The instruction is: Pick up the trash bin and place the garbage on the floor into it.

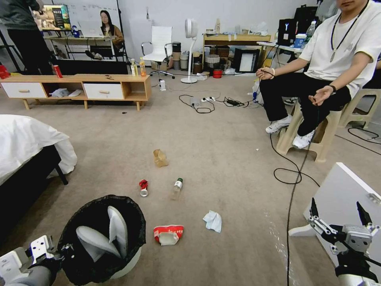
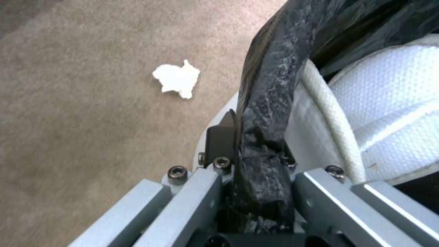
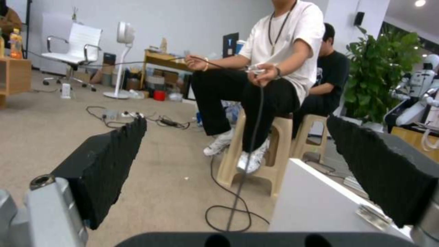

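The small round white trash bin [image 1: 104,238], lined with a crinkly black plastic bag and showing pale grey curved flaps inside, sits low at the robot's left side over the beige-grey short-pile carpet floor [image 1: 222,159]. The left gripper [image 1: 59,254] is clamped on the bin's near rim, its fingers [image 2: 219,140] pinching the black bag edge on both sides.

The garbage lies scattered on the carpet ahead of the bin: a crushed red-and-white wrapper [image 1: 168,234] just beside the bin's right side, a crumpled white tissue [image 1: 212,221] a little further right, a small red can [image 1: 143,187] on its side, a clear bottle with a green cap [image 1: 177,188] lying near it, and a tan paper bag [image 1: 160,158] beyond them. Another crumpled white tissue [image 2: 177,78] lies on the carpet near the bin.

The right gripper [image 1: 339,216] hangs at the robot's right over a white board [image 1: 345,190], its black ribbed fingers [image 3: 114,154] spread wide with nothing between them.
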`<state>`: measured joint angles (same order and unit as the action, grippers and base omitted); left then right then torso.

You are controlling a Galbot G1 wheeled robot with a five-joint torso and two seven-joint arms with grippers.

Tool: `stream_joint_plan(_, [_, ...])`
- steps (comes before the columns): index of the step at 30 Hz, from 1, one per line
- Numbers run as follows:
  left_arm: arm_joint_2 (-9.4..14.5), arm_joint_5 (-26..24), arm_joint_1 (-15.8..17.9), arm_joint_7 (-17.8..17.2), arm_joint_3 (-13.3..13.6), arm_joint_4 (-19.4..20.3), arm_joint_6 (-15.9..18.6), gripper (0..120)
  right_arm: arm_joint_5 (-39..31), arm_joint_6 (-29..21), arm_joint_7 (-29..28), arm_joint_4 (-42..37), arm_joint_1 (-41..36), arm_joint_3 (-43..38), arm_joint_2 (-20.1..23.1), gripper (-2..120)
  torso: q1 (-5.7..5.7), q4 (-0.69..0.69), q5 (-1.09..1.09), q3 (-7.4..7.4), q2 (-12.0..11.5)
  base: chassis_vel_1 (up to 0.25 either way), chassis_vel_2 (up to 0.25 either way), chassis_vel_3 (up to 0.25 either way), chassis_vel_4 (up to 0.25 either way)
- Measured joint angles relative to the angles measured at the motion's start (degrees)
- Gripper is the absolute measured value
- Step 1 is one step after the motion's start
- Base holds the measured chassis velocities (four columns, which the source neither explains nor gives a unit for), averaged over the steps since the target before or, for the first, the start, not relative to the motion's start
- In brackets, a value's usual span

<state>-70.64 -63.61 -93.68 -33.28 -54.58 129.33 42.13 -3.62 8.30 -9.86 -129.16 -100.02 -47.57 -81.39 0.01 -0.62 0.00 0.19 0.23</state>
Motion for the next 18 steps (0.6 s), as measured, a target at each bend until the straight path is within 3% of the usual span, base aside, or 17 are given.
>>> stream_joint_plan(18, [-0.23,0.65,0.13,0.14,-0.30,-0.37,0.00,2,-0.14,1.83,1.24,0.66,0.47,-0.06,0.18,100,0.00,0.01,0.00,0.01,0.00,-0.127,0.133,0.132,-0.138])
